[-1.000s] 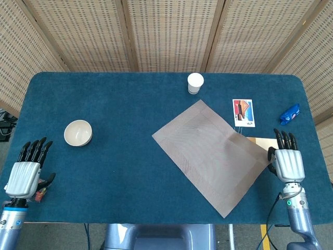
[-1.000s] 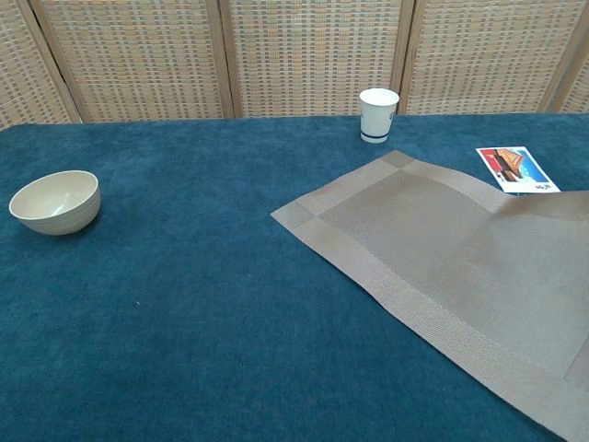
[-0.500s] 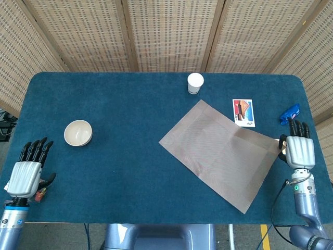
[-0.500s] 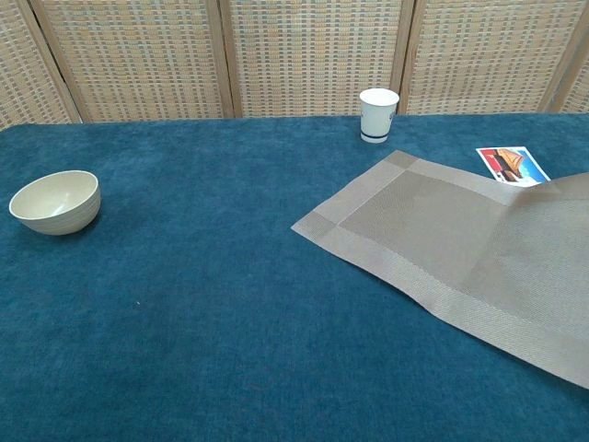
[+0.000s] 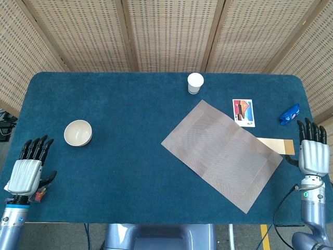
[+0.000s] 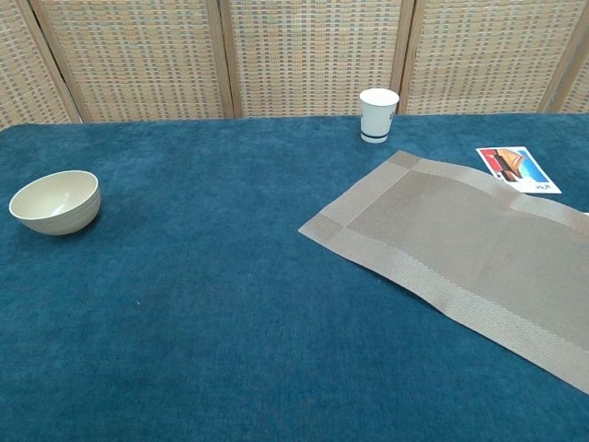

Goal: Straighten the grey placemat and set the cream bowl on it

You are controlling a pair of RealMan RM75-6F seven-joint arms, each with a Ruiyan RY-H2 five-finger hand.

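Observation:
The grey placemat [image 5: 222,154] [image 6: 460,239] lies flat but skewed on the right half of the blue table, one corner pointing toward the front edge. The cream bowl [image 5: 78,133] [image 6: 55,202] stands upright on the left side, far from the mat. My right hand [image 5: 311,152] hovers at the table's right edge, just beyond the mat's right corner, fingers straight and holding nothing. My left hand [image 5: 27,172] hangs at the front left corner, fingers spread and empty. Neither hand shows in the chest view.
A white paper cup [image 5: 195,83] [image 6: 378,114] stands at the back centre. A picture card [image 5: 243,112] [image 6: 516,168] lies behind the mat. A tan strip [image 5: 276,145] sits by the mat's right corner and a blue packet [image 5: 290,114] near the right edge.
My right hand has let go of the mat's right corner and drawn back to the table's edge. The mat has turned and shifted right, and now lies flat, uncovering the tan strip.

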